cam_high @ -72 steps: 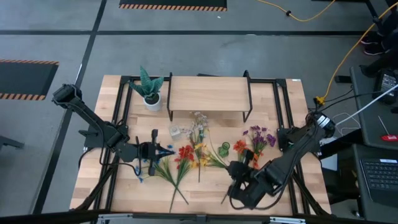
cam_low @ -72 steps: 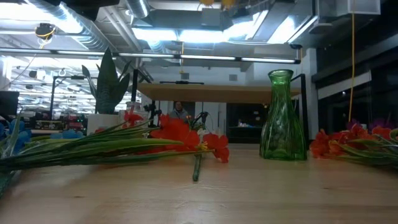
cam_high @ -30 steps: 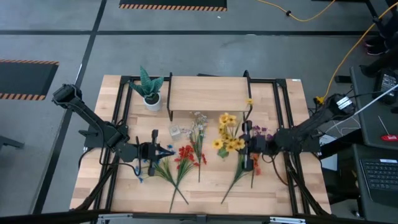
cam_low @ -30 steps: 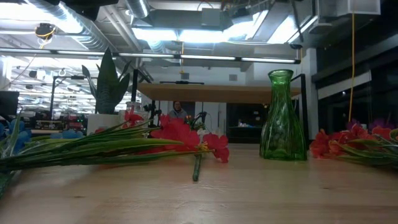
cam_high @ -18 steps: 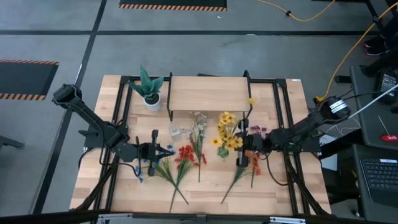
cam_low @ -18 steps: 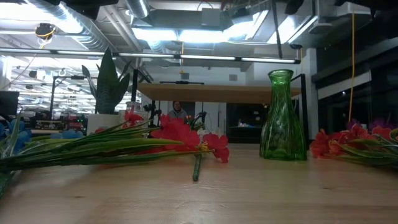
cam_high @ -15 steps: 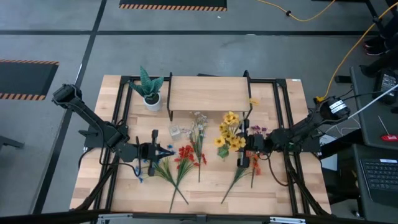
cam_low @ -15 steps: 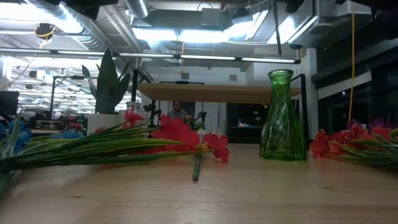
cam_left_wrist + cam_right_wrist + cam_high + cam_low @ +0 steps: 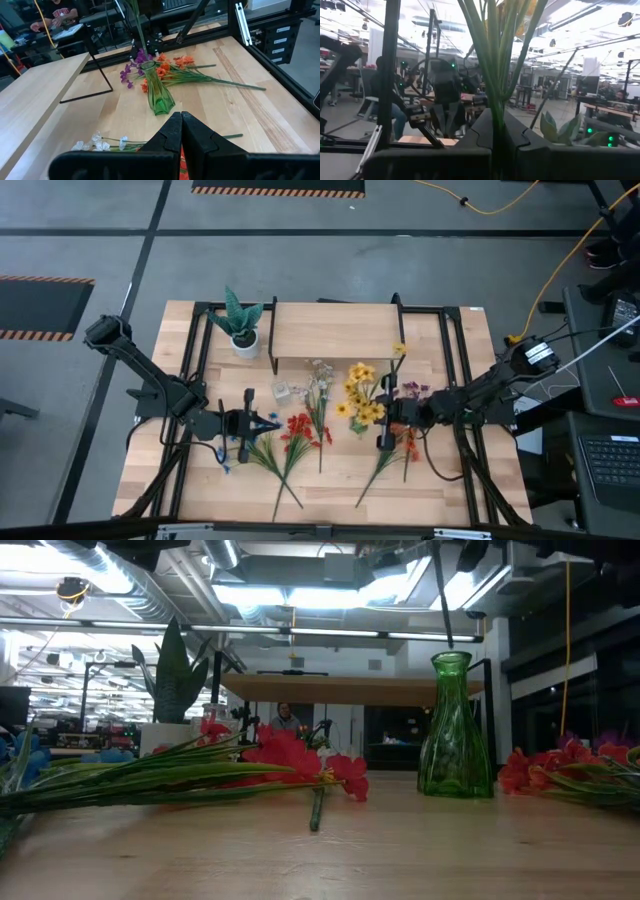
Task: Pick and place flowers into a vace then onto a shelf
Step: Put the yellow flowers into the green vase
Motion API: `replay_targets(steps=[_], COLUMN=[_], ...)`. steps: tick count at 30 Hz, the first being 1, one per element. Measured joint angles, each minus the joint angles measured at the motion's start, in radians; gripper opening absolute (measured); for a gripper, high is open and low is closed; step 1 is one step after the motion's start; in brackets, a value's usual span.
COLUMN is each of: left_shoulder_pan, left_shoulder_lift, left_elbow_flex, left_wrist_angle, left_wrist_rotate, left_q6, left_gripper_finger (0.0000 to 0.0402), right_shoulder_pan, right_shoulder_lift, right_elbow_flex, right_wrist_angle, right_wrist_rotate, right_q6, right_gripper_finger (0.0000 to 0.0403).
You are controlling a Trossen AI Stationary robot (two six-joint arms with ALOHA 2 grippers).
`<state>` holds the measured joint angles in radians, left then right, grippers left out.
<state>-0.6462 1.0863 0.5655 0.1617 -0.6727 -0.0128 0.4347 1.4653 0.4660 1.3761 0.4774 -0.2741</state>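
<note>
Tabletop: flowers (image 9: 360,393) within right gripper (image 9: 387,412)

A robotics lab: exposed ceiling ducts (image 9: 130,585), rows of workbenches (image 9: 80,752), hazard-striped floor tape (image 9: 278,191).

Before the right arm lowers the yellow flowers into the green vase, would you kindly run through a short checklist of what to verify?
1. Right hand shut on the yellow flowers: ok; the green stalks run up between its fingers in the right wrist view.
2. Green vase upright on the table: ok.
3. Vase mouth free: ok in the left wrist view.
4. Stalk ends lined up over the mouth: cannot tell; one stalk hangs just above the rim in the low view.
5. Left hand out of the way: ok, shut, beside the red flowers.
6. Shelf top free for the vase: ok.
</note>
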Motion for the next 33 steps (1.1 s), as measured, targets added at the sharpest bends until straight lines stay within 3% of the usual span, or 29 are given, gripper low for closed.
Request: replay_targets(steps=[11, 17, 33], left_shoulder_pan=[0.000, 0.000, 0.000], left_shoulder_lift=[0.000, 0.000, 0.000], left_elbow_flex=[0.000, 0.000, 0.000], left_wrist_angle=[0.000, 0.000, 0.000], left_wrist_rotate=[0.002, 0.003, 0.001], left_q6=[-0.001, -0.013, -0.018], left_gripper_finger=[0.0004, 0.0004, 0.0004], right_shoulder_pan=[0.006, 0.022, 0.026], right_shoulder_lift=[0.047, 0.047, 0.047], right_elbow_flex=[-0.003, -0.096, -0.086], right_wrist_angle=[0.064, 0.197, 0.183], right_wrist_rotate=[0.029, 0.029, 0.000], right_q6=[-0.026, 0.000, -0.023], right_gripper_finger=[0.0005, 0.0005, 0.0005])
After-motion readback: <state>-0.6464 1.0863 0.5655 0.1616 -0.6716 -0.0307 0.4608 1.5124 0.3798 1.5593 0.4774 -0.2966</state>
